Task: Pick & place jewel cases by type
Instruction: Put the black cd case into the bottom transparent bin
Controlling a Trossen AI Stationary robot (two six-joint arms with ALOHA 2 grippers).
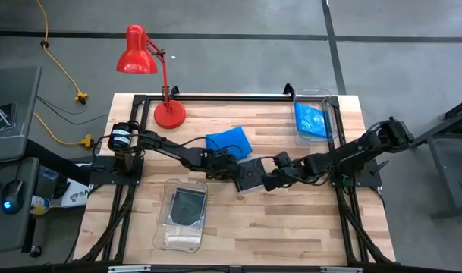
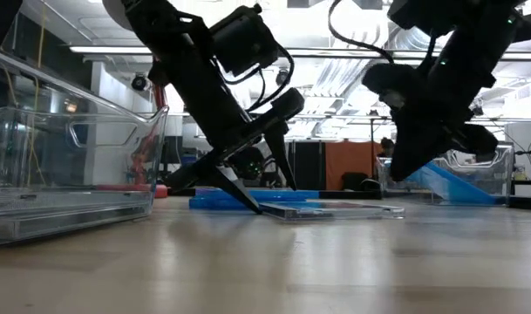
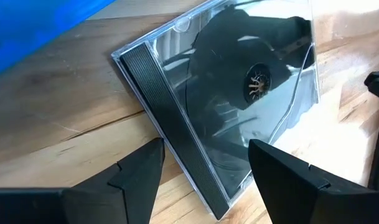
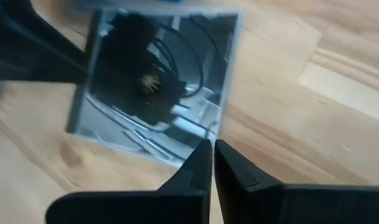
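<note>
A dark jewel case (image 1: 249,173) with a disc showing lies flat on the table's middle. My left gripper (image 3: 205,165) is open. Its fingers slant down and straddle the case's spine-side corner (image 3: 208,193). My right gripper (image 4: 212,149) is shut and hangs just above the case's right edge (image 2: 391,208), clear of it in the low view. A blue jewel case (image 1: 228,140) lies flat just beyond the dark one. My left gripper: one finger (image 2: 252,205) reaches down to the table at the dark case's left end. I cannot tell whether it touches the case. The case lies flat on the table.
A clear bin (image 1: 164,227) near the front left holds a dark case (image 1: 187,206). Another clear bin (image 1: 333,114) at the far right holds blue cases (image 1: 312,120). A red desk lamp (image 1: 151,76) stands at the far left. Bare wood lies to the front right.
</note>
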